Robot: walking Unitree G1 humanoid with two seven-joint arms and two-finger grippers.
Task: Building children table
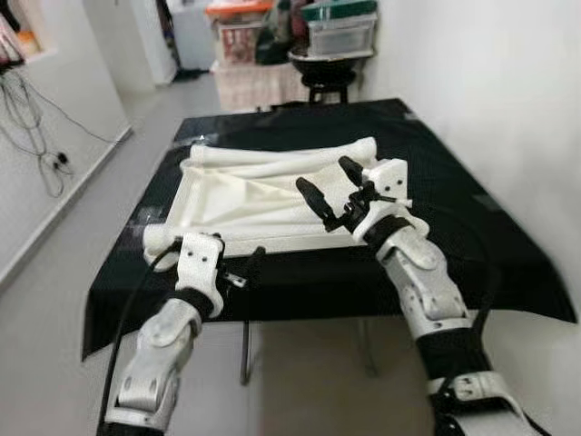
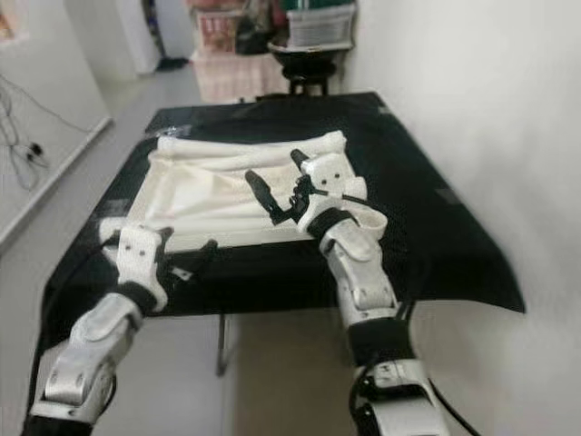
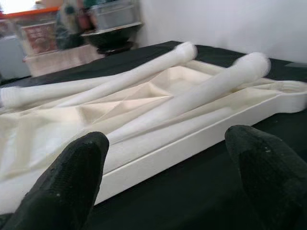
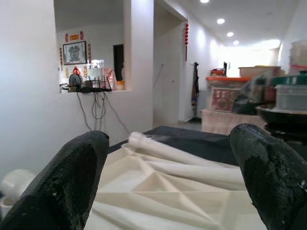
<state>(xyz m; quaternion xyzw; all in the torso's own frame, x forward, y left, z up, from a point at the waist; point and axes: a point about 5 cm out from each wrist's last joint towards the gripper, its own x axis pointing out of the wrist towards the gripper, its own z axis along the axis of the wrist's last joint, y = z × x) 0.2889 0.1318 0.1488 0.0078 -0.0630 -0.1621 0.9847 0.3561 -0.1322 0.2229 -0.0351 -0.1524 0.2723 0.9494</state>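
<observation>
Left gripper [image 1: 243, 270] sat at the near edge of the black-draped surface [image 1: 454, 209], jaws wide, holding nothing, pointed at the white tabletop panel [image 1: 245, 204]. Panel lay underside-up mid-surface, ribbing visible, near left corner just left of the left wrist. Loose white legs [image 3: 144, 72] rested across it; exact count hard to tell. Right gripper [image 1: 331, 191] hovered over the panel's near right part, jaws wide, empty. Storage bins [image 1: 340, 27] past the far edge were blurred.

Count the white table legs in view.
4: far leg along the upturned tabletop's far edge; two middle legs slanting across it; near leg at its near-left corner. The right tool may hide another.
</observation>
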